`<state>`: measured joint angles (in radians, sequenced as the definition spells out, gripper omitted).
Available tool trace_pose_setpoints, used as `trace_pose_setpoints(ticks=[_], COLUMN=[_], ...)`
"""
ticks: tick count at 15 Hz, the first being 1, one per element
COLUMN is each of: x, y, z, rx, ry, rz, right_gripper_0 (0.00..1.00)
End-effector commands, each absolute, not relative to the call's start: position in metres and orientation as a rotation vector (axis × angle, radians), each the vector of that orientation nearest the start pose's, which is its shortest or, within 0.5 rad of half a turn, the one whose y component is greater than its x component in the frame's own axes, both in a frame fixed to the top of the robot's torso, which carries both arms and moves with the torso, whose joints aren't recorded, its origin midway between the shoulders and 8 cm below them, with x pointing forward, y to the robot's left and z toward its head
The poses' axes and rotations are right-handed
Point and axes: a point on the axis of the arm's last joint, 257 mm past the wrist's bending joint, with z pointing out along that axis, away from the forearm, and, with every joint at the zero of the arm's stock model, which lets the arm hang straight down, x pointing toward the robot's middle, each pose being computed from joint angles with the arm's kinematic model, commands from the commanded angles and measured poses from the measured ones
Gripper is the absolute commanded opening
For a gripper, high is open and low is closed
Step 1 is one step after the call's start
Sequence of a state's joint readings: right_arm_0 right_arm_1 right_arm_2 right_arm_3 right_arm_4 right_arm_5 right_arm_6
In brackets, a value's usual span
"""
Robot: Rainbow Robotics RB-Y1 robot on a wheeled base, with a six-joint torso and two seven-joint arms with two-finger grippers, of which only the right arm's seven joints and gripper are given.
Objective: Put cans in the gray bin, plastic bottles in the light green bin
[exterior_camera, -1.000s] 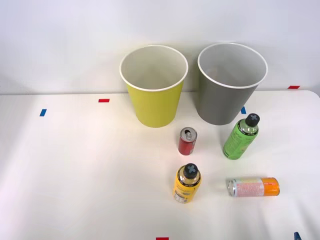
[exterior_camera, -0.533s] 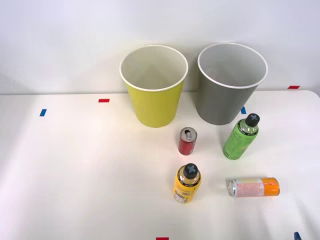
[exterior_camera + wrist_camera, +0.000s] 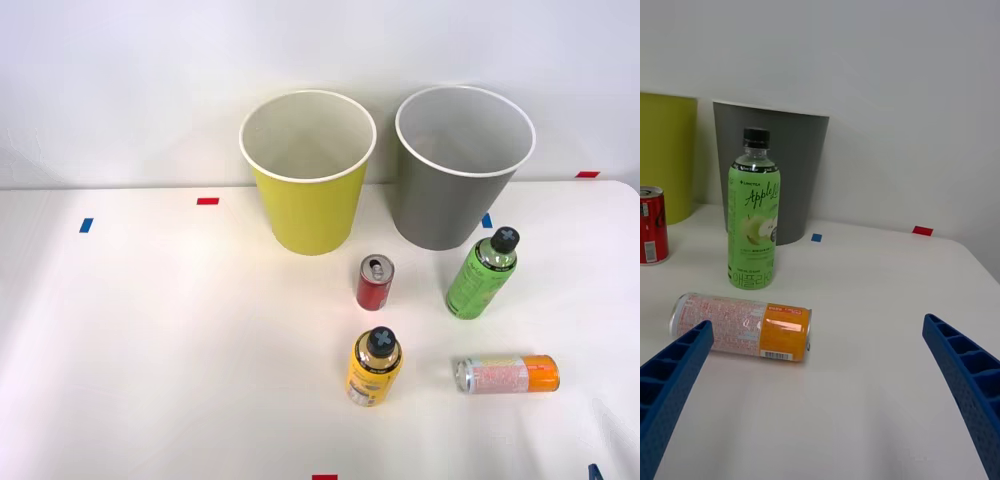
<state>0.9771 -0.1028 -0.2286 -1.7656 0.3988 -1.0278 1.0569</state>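
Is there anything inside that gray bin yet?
The gray bin shows bare pale inner walls from the front view; its floor is hidden by the near wall, so its very bottom cannot be checked.

Bright, even light from overhead. The white worktop [image 3: 150, 350] looks washed out, with only faint, soft shadows beneath the bottles and bins. Everything is in focus.

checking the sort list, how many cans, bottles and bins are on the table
cans: 2, red can upright, orange-and-pink can lying on its side
plastic bottles: 2, green bottle, yellow-orange bottle
bins: 2, light green bin, gray bin
total: 6
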Motion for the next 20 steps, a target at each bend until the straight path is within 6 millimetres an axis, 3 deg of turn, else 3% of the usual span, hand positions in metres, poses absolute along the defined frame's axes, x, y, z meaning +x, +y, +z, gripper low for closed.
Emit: trace_pose_setpoints(ticks=[1,20], x=[0.1912,0.1912], y=[-0.3314,-0.3314], z=[-0.2412,-0.2412], rx=[-0.176,-0.176], ry=[1.418,1.418], rz=[-0.076,-0.076], right_gripper_0=[0.97,0.96])
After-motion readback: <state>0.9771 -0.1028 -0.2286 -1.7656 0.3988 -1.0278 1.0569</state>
